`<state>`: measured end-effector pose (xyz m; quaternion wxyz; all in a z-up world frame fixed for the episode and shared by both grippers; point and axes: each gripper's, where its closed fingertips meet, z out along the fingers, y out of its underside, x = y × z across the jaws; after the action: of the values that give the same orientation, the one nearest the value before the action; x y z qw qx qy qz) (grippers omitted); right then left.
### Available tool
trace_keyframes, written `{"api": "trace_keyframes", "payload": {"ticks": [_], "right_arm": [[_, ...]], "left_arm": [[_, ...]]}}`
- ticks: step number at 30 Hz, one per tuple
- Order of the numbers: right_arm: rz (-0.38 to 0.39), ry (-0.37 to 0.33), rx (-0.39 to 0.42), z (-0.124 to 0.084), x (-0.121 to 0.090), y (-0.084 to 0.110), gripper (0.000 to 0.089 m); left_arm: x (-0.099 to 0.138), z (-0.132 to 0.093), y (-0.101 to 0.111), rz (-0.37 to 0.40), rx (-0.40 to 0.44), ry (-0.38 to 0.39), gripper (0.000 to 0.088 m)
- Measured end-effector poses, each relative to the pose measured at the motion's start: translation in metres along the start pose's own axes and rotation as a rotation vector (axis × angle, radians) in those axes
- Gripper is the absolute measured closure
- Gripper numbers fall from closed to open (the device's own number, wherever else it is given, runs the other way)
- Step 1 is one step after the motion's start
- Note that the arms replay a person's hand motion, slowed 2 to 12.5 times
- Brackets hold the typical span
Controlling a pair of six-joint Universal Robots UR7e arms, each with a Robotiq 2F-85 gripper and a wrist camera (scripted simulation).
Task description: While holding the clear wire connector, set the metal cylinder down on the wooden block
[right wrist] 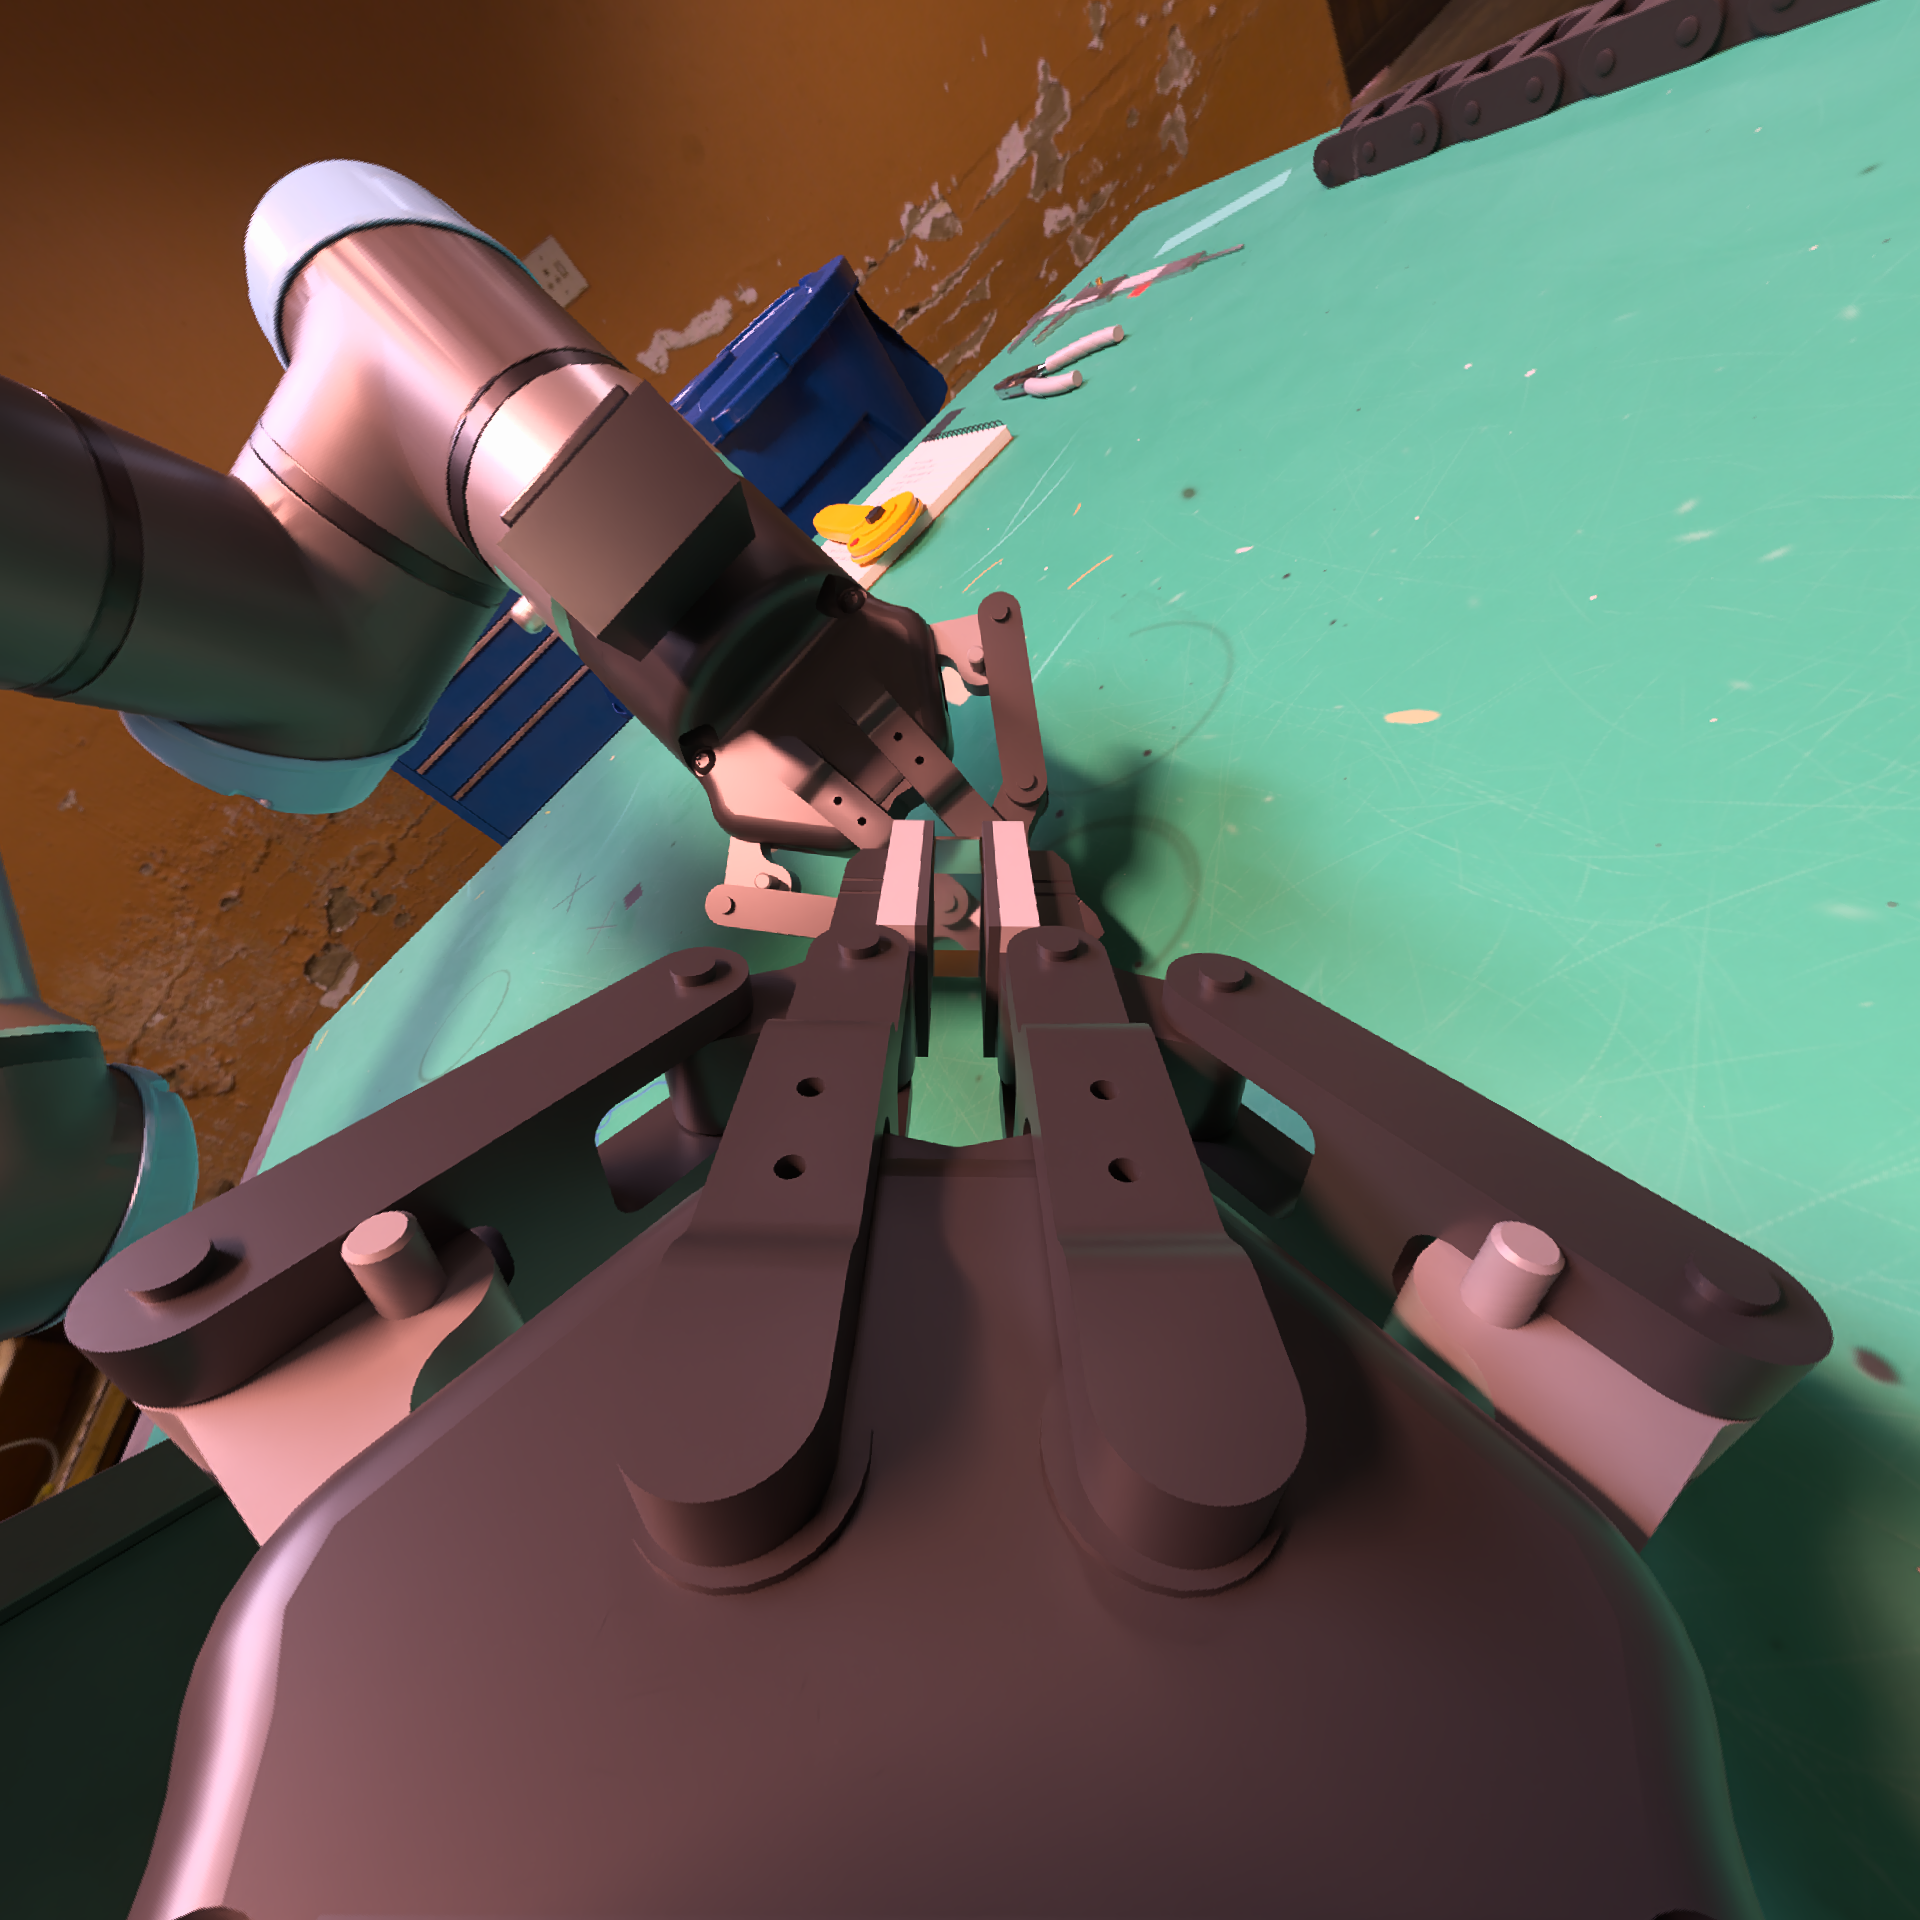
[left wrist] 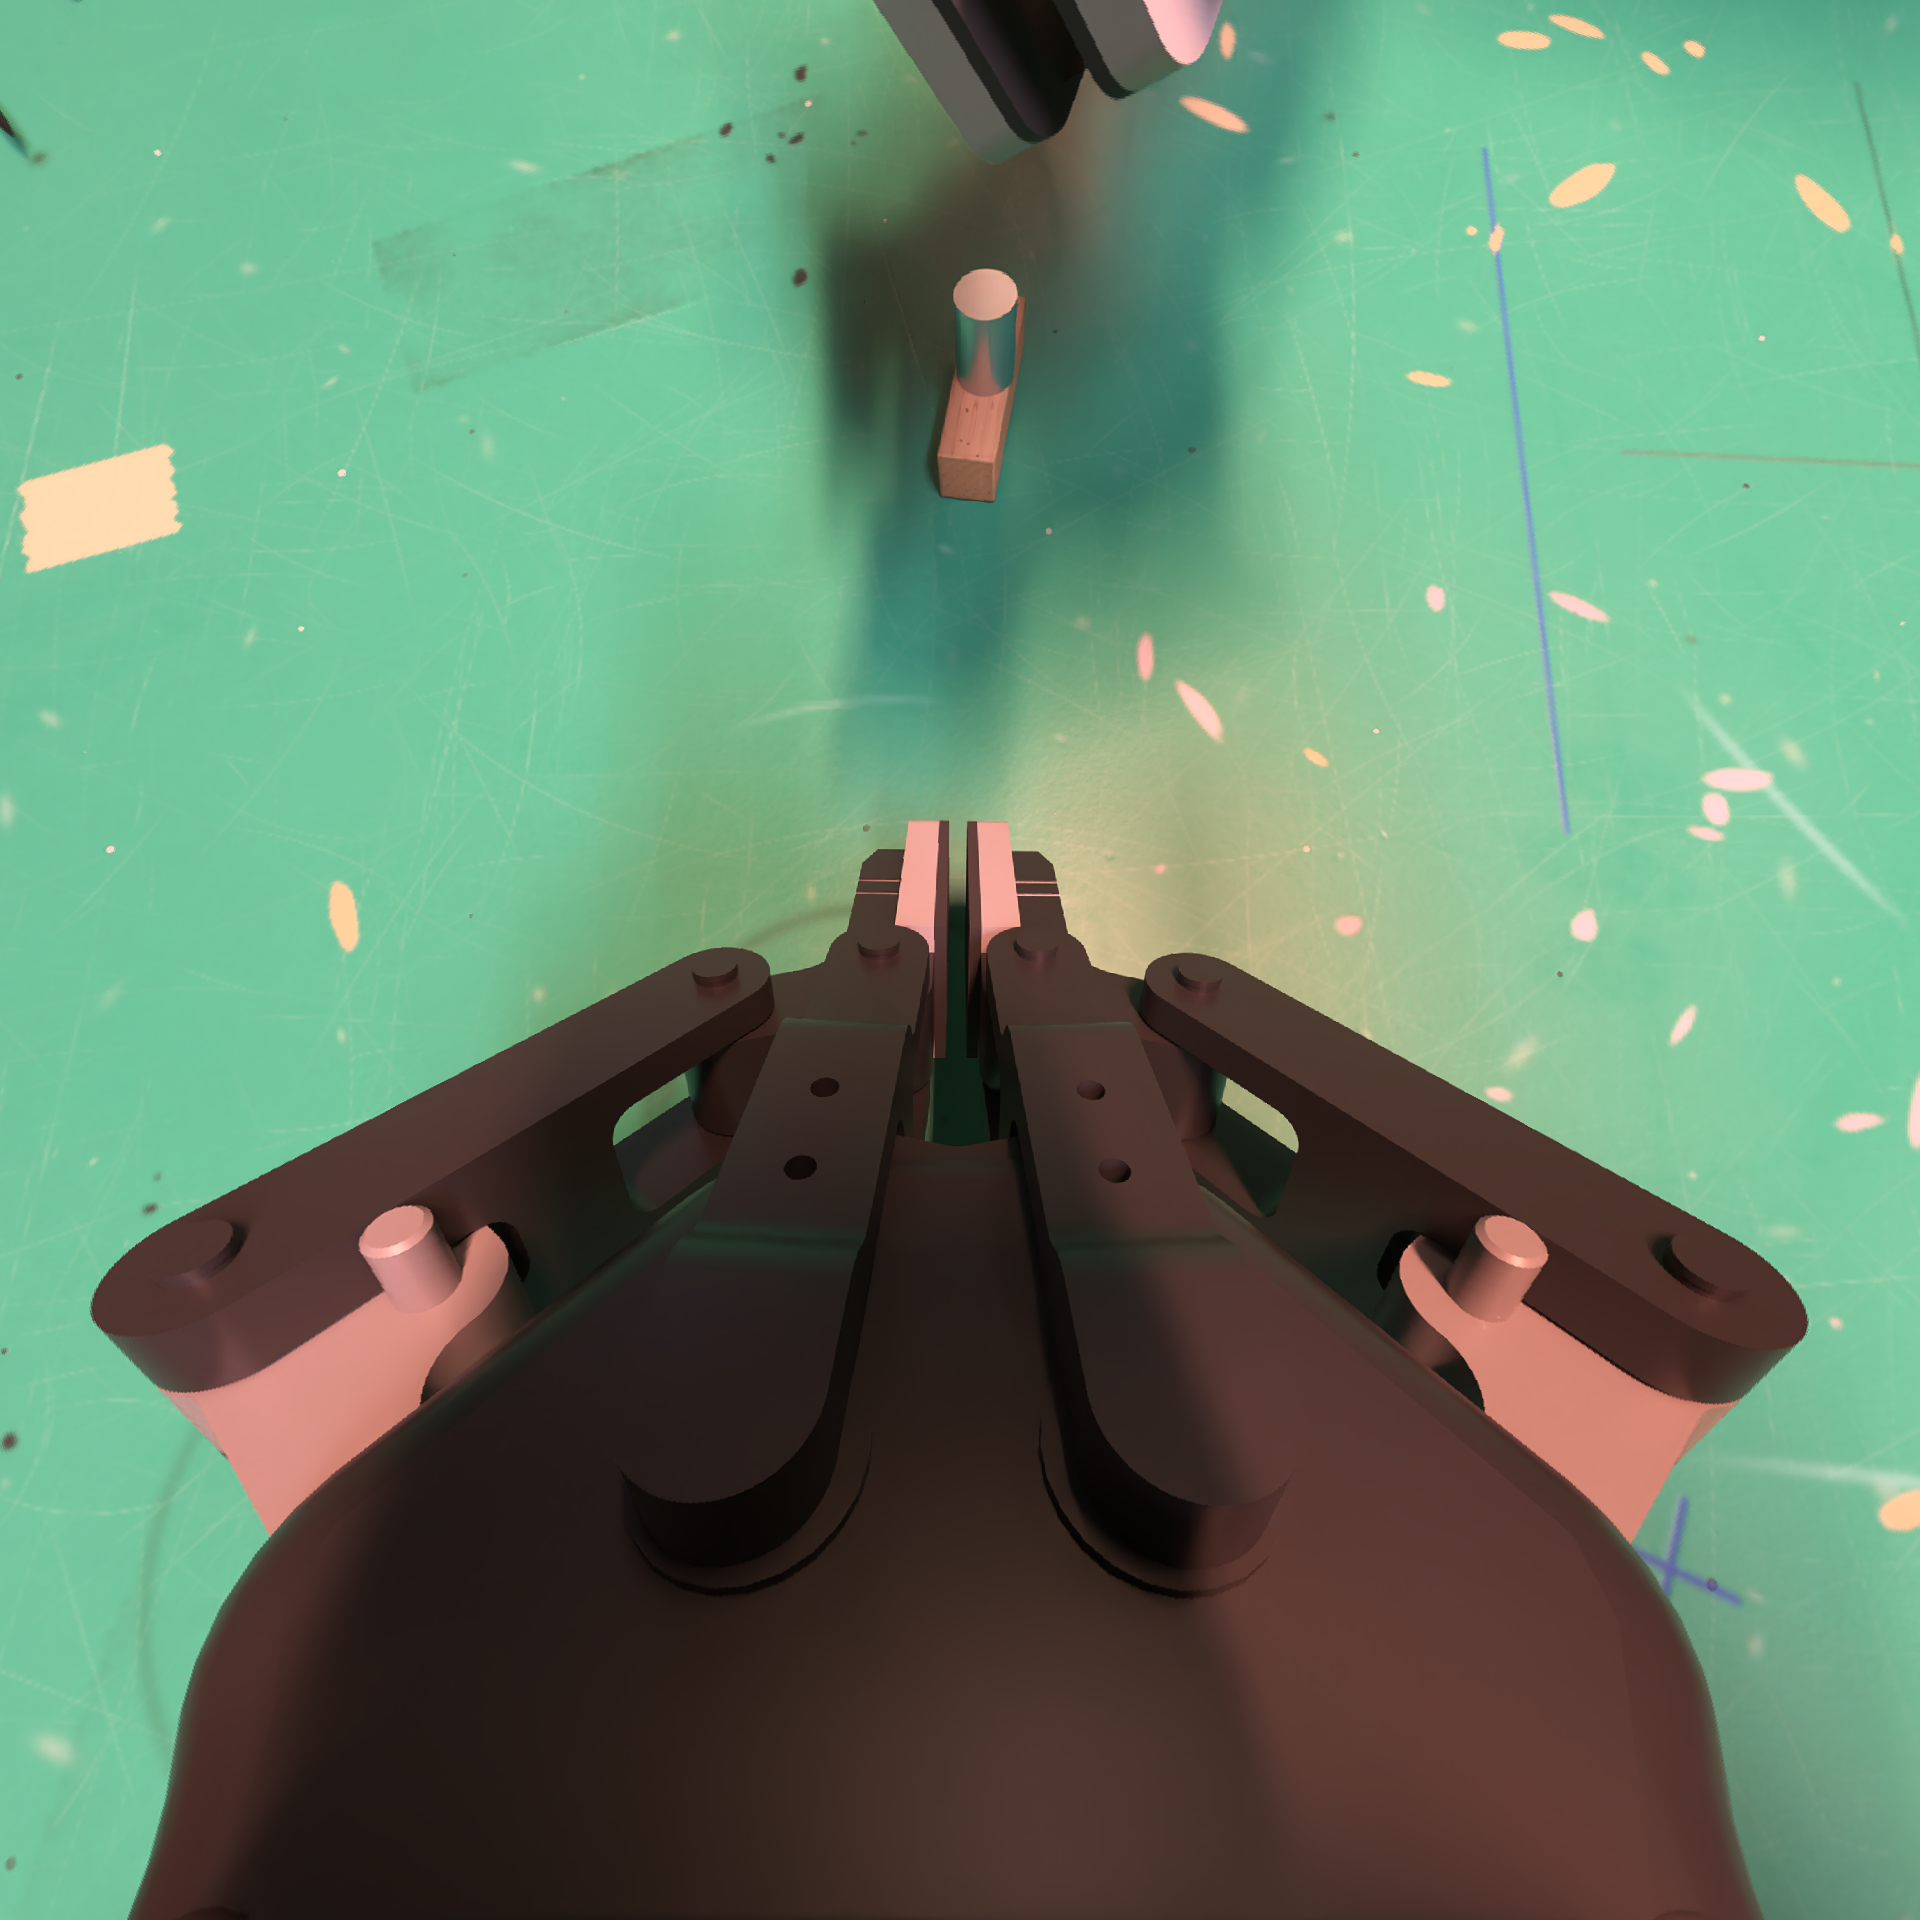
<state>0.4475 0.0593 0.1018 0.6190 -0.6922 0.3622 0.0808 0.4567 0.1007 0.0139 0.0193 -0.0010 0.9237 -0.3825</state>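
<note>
In the left wrist view, the metal cylinder (left wrist: 985,332) stands upright on the far end of the wooden block (left wrist: 971,447), which lies on the green mat. No gripper touches it. My left gripper (left wrist: 958,831) hovers short of the block. Its pads are closed to a narrow slit, as on a thin clear part; the clear wire connector itself does not show. My right gripper (left wrist: 1070,99) hangs above and beyond the cylinder. In the right wrist view, my right gripper (right wrist: 958,842) has a small empty gap between its pads. A sliver of the block (right wrist: 956,964) shows through it.
The left arm (right wrist: 416,468) reaches in close in front of my right gripper. At the table's far edge are a blue bin (right wrist: 821,364), a notepad (right wrist: 951,457), a yellow roll (right wrist: 873,525), pliers (right wrist: 1049,374) and a cable chain (right wrist: 1558,83). A tape patch (left wrist: 99,507) lies left.
</note>
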Motion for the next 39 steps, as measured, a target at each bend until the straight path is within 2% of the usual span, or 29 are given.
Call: {"api": "trace_keyframes", "payload": {"ticks": [7, 11, 19, 24, 30, 34, 39], "right_arm": [[-0.001, 0.008, -0.018, 0.002, 0.001, 0.003, 0.0814], [-0.009, 0.020, -0.030, 0.003, 0.002, 0.005, 0.0814], [-0.017, 0.031, -0.041, 0.003, 0.002, 0.006, 0.0814], [-0.004, 0.021, -0.026, 0.003, 0.001, 0.004, 0.0814], [0.039, 0.007, -0.002, 0.002, 0.003, 0.002, 0.0813], [0.077, -0.011, 0.009, 0.002, 0.003, 0.002, 0.0813], [0.112, -0.029, 0.013, 0.004, 0.002, 0.003, 0.0813]], "left_arm": [[0.000, 0.001, -0.001, 0.016, 0.001, -0.003, 0.0851], [-0.002, 0.000, -0.004, 0.047, 0.021, -0.032, 0.0851], [-0.006, -0.012, -0.033, 0.108, 0.196, -0.129, 0.0855], [-0.007, -0.025, -0.052, 0.192, 0.295, -0.231, 0.0858], [-0.002, -0.035, -0.066, 0.322, 0.341, -0.350, 0.0860], [0.002, -0.038, -0.073, 0.380, 0.358, -0.394, 0.0860], [0.006, -0.038, -0.076, 0.407, 0.359, -0.411, 0.0860]]}}
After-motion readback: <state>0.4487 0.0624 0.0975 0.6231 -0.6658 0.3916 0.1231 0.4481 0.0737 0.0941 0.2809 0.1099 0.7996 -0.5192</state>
